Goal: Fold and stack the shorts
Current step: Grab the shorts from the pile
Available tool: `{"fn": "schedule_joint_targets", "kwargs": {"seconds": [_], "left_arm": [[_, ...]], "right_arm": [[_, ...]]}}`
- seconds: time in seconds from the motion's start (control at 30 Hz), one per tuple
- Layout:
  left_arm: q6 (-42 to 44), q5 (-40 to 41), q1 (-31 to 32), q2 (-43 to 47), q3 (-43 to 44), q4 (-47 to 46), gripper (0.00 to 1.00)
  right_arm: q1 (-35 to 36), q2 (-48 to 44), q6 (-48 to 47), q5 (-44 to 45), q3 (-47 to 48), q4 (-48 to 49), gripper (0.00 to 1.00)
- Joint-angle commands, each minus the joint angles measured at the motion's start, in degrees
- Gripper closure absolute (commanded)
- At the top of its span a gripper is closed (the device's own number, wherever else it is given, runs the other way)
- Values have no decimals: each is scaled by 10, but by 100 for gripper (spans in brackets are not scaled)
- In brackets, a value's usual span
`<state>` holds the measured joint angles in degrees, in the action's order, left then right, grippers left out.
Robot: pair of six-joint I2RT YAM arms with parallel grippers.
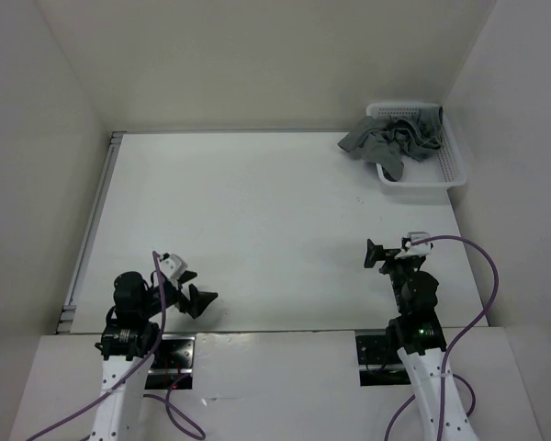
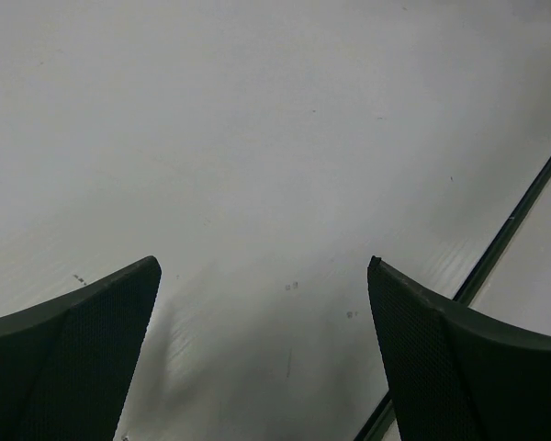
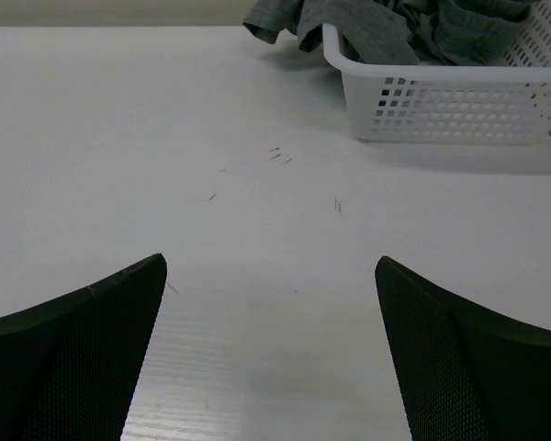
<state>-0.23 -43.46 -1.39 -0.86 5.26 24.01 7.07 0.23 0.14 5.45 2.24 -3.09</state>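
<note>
Far right on the counter [image 1: 257, 211], shorts [image 1: 397, 138] bunch in the basket [image 1: 452, 170], spilling over its rim; left tool [image 1: 202, 301] and right tool [image 1: 375, 254] gape empty, so a snagged pull may drag the basket.

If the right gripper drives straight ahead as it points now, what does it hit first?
Only bare table at first, then probably the grey shorts spilling over the white mesh basket's left end; depth is unclear.
</note>
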Motion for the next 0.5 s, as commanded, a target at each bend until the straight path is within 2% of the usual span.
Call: {"fn": "schedule_joint_targets", "kwargs": {"seconds": [0.0,0.1,0.17,0.2,0.23,0.27,0.3,0.33,0.37,0.4,0.43,0.47], "left_arm": [[2,-41,0,10,-4,-19,0],[2,-69,0,10,-4,-25,0],[2,-74,0,10,-4,-25,0],[2,-66,0,10,-4,-36,0],[2,-56,0,10,-4,-68,0],[2,-43,0,10,-14,-169,0],[2,-5,0,4,-22,-240,0],[2,16,0,-1,-22,-361,0],[2,31,5,-9,-22,-383,0],[2,44,5,-36,6,-383,0],[2,56,5,-51,22,-389,0],[2,70,5,-68,35,-402,0]], "right_arm": [[-5,-6,1,9,-21,28,1],[-5,-6,-9,0,-21,28,1],[-5,-6,-80,-136,-10,28,0],[-5,-6,-258,-212,3,28,1],[-5,-6,-309,-276,3,37,1],[3,-6,-475,-415,14,13,0],[3,-6,-734,-455,22,-128,0],[8,-6,-1004,-455,-3,-90,2],[8,-6,-989,-464,-18,-16,2],[8,-6,-964,-484,-13,12,0],[8,-6,-856,-500,-13,113,0],[8,-6,-812,-514,-13,161,0]]}}
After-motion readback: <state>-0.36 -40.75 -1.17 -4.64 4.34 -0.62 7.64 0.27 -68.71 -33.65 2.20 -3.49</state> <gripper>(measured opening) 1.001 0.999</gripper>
